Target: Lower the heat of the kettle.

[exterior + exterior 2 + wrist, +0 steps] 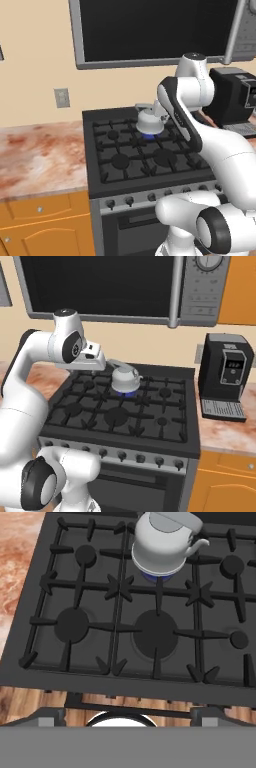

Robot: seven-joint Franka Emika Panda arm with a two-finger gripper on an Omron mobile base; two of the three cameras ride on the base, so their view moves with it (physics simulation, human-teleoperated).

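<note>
Pincer point(122, 714) jaws spread wide, gripping nothing, above stove point(125, 677). Kettle point(162, 542) sits on rear centre burner, blue flame point(159, 575) beneath.

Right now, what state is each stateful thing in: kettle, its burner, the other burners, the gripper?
kettle: upright on the rear centre burner.
burner under the kettle: lit, blue flame showing.
front centre burner: no flame visible.
gripper: open, holding nothing.
</note>
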